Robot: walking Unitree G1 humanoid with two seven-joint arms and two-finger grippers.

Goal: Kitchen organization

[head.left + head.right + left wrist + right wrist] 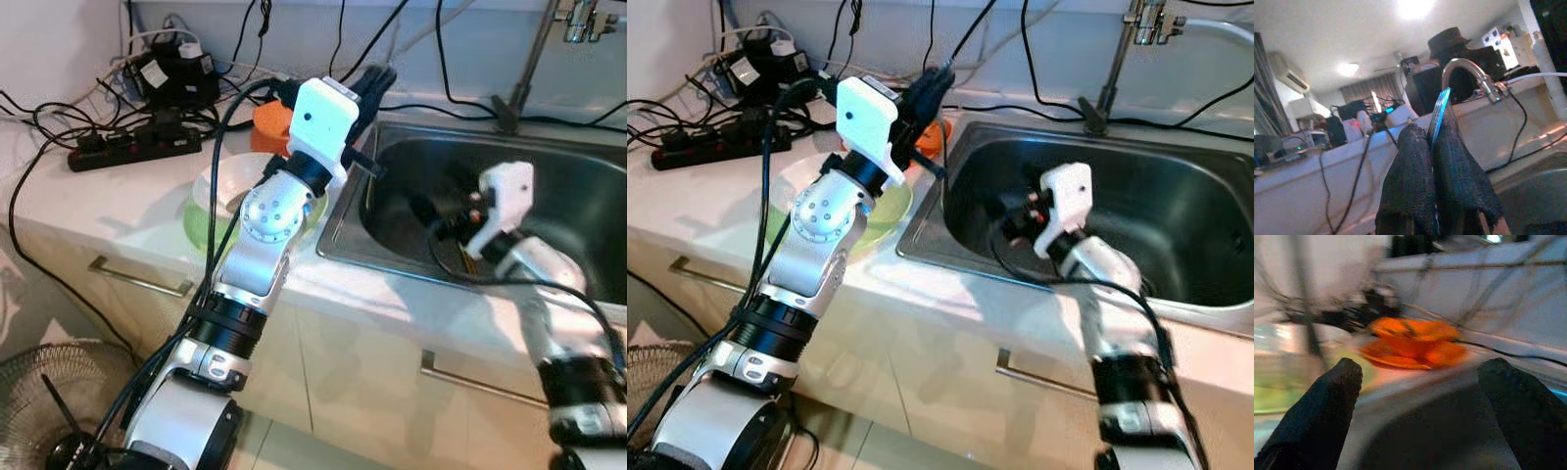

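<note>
I am looking down at a pale kitchen counter (118,211) with a steel sink (578,196) set into it on my right. My left gripper (370,86) is hovering over the counter's edge by the sink's far-left corner, raised above the surface. In the left wrist view its two black fingers (1405,191) are pressing together on a thin blue item (1440,115), flat and seen edge-on, which is sticking out past the tips; I cannot tell what it is.

My right gripper (441,211) is hovering over the sink basin, facing toward the counter. In the right wrist view its fingers (1327,406) are standing wide apart with nothing between them, and the picture is blurring.

Beside the left gripper, a stack of orange dishes (269,125) is resting on the counter near the sink's left rim. Closer to me, a green plate (201,215) with something white on it is lying partly behind my left arm.

A black power strip (132,147) and tangled cables (59,117) are sprawling across the far left of the counter. The tap (529,64) is rising behind the sink, and a fan (49,406) is standing on the floor at the lower left
</note>
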